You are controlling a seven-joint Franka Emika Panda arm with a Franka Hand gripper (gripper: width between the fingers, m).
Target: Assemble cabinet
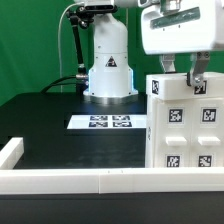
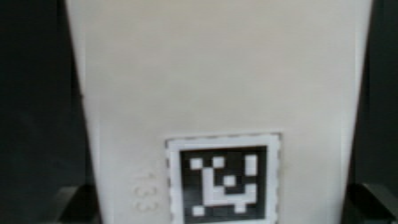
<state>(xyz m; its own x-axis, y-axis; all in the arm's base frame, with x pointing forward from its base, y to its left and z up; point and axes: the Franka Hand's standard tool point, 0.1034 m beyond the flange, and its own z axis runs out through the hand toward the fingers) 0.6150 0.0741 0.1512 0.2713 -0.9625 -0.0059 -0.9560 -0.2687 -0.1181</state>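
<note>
The cabinet, a large white box body with black-and-white tags on its faces, stands upright at the exterior view's right, near the front rail. My gripper is directly above it, with its fingers down over the top edge on either side of the body. In the wrist view the white cabinet wall with one tag fills the space between the dark fingertips, which touch its two sides. The jaws are shut on it. Drawer fronts show with the tagged squares on the body.
The marker board lies flat on the black table in front of the robot base. A white rail runs along the front edge, with a short end piece at the exterior view's left. A green backdrop stands behind.
</note>
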